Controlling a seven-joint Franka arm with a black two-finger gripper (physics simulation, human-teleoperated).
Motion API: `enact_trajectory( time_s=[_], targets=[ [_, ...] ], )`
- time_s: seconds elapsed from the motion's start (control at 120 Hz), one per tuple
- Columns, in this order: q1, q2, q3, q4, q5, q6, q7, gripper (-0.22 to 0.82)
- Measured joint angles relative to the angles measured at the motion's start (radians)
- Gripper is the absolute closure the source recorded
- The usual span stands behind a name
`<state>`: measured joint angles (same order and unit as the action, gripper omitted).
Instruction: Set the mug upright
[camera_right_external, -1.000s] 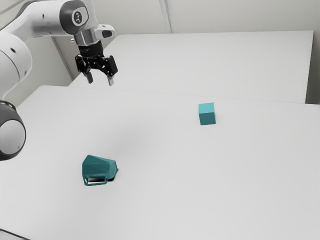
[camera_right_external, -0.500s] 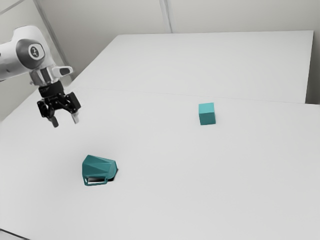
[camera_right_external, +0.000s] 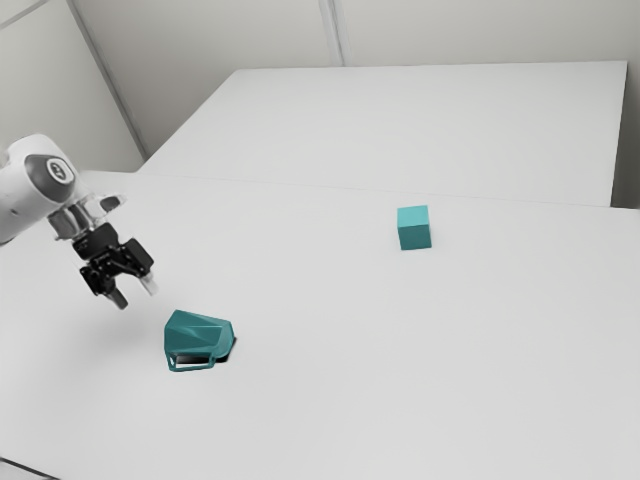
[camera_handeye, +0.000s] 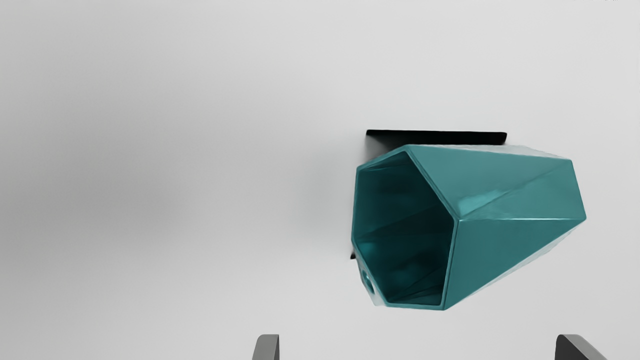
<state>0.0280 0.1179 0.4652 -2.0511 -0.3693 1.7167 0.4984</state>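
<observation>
hovering over the white table (camera_right_external: 400, 390) with a released gripper (camera_right_external: 137, 296), fingers (camera_handeye: 268, 349) spread apart, near a teal mug (camera_right_external: 198, 335) tipped on its side, open toward the exterior view's left, well apart from a teal cube (camera_right_external: 414, 229)

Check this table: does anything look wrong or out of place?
Yes, the mug: it lies on its side on the table, its mouth facing sideways instead of up. I see no spill or crack, and the teal cube looks fine.
</observation>
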Motion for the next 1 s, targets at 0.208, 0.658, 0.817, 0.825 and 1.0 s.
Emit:
enact_trajectory(
  time_s=[0.208,0.658,0.817,0.825,1.0],
  targets=[
    [0.004,0.042,0.018,-0.052,-0.122,0.066,0.148,0.00],
    [0.009,0.052,0.038,-0.123,-0.329,0.077,0.372,0.00],
    [0.008,0.055,0.041,-0.137,-0.369,0.055,0.420,0.00],
    [0.007,0.055,0.041,-0.138,-0.371,0.053,0.422,0.00],
    [0.004,0.062,0.041,-0.149,-0.401,0.032,0.461,0.00]
  ],
)
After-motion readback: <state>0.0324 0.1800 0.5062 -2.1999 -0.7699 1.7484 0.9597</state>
